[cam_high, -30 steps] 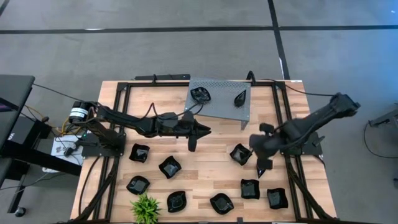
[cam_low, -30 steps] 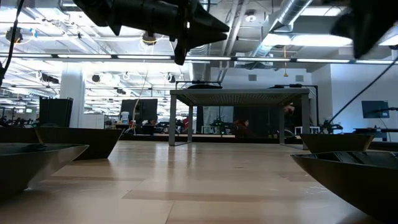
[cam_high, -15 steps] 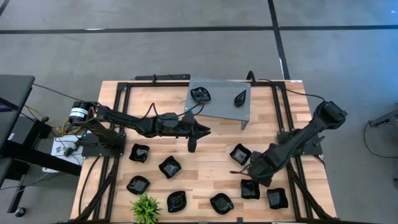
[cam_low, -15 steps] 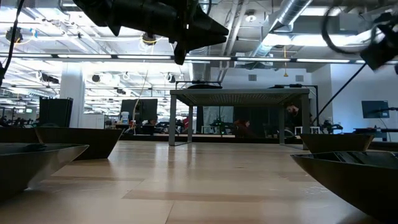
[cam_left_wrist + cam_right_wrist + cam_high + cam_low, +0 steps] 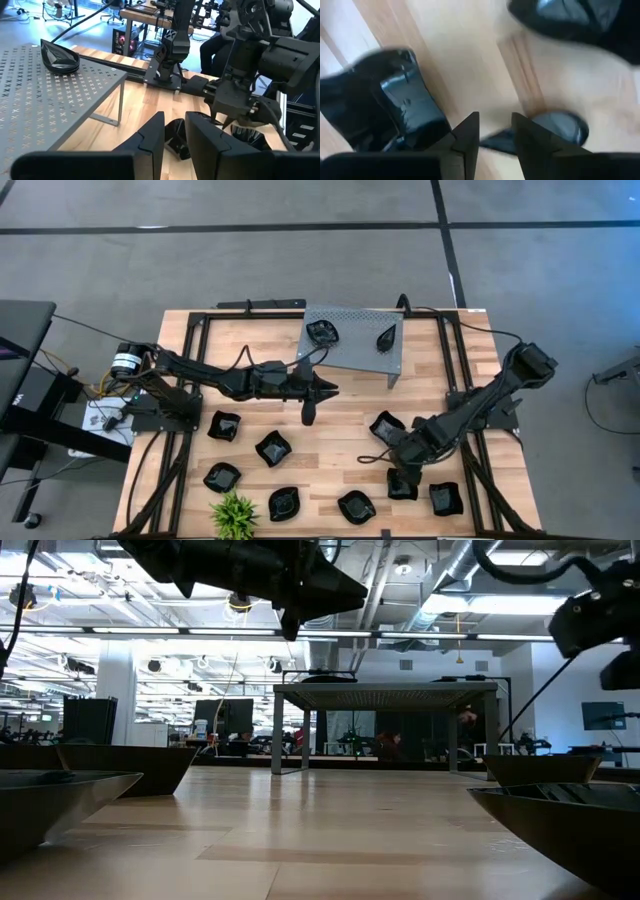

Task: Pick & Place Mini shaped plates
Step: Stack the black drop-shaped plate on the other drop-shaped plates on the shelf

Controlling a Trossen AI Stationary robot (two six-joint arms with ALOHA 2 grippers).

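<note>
While the right hand (image 5: 398, 463) hangs empty, fingers slightly apart, low over the plates (image 5: 402, 485) near the tabletop's (image 5: 340, 450) right front, two dishes (image 5: 322, 332) already sit on the grey shelf (image 5: 355, 352); about ten remain. Left hand (image 5: 309, 412) hovers mid-table, fingers parted, empty. Grey floor surrounds.

A wooden table (image 5: 340, 435) carries a grey perforated shelf (image 5: 352, 350) at its far edge, nine black dishes (image 5: 273, 448) nearer, and a green plant (image 5: 233, 515) near-left.
</note>
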